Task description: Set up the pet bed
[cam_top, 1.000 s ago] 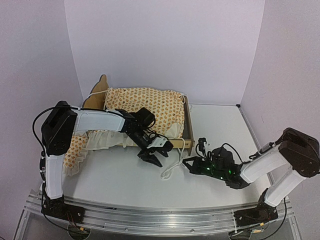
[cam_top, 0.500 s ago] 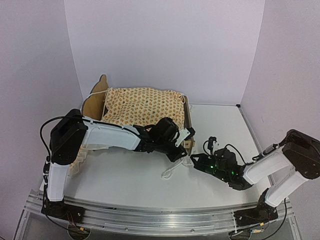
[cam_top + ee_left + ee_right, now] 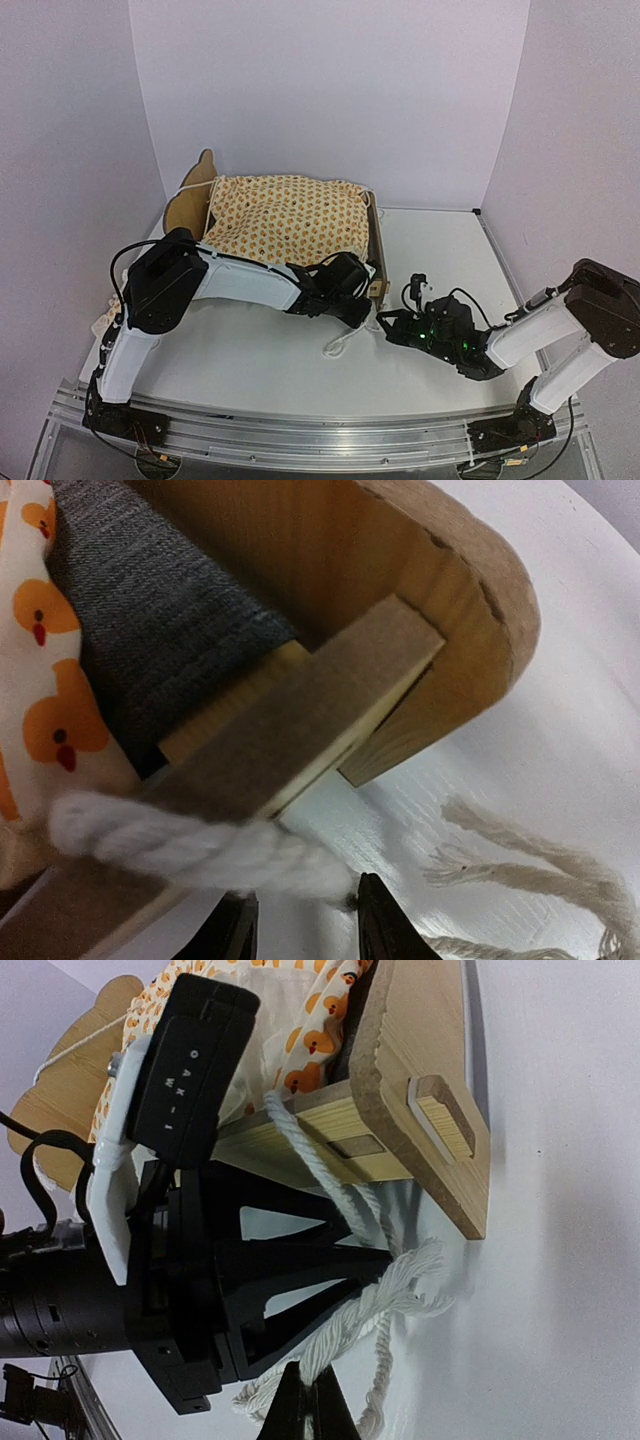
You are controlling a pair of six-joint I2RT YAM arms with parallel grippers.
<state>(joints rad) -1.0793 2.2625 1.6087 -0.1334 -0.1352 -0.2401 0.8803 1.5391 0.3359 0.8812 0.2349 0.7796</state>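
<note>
The light-wood pet bed frame (image 3: pixel 376 250) stands at the back left, with its scalloped headboard (image 3: pixel 196 188) on the left. Cream duck-print bedding (image 3: pixel 285 215) lies over it. My left gripper (image 3: pixel 360 306) is at the bed's near foot corner. In the left wrist view it (image 3: pixel 305 932) is open, with a white rope (image 3: pixel 190 845) just above its fingertips, beside the grey base (image 3: pixel 160 600). My right gripper (image 3: pixel 386 325) is shut on the thick white rope (image 3: pixel 372 1308), pinched at its fingertips (image 3: pixel 307 1405), just below the footboard (image 3: pixel 430 1080).
The loose rope (image 3: pixel 343 342) trails over the white table in front of the bed. A bit of cream cloth (image 3: pixel 105 320) shows at the table's left edge behind the left arm. White walls close in the back and both sides.
My left gripper has moved right along the bed's front to the foot corner. The bedding that hung over the front left side is now mostly hidden behind my left arm. My right gripper has edged toward the bed.
</note>
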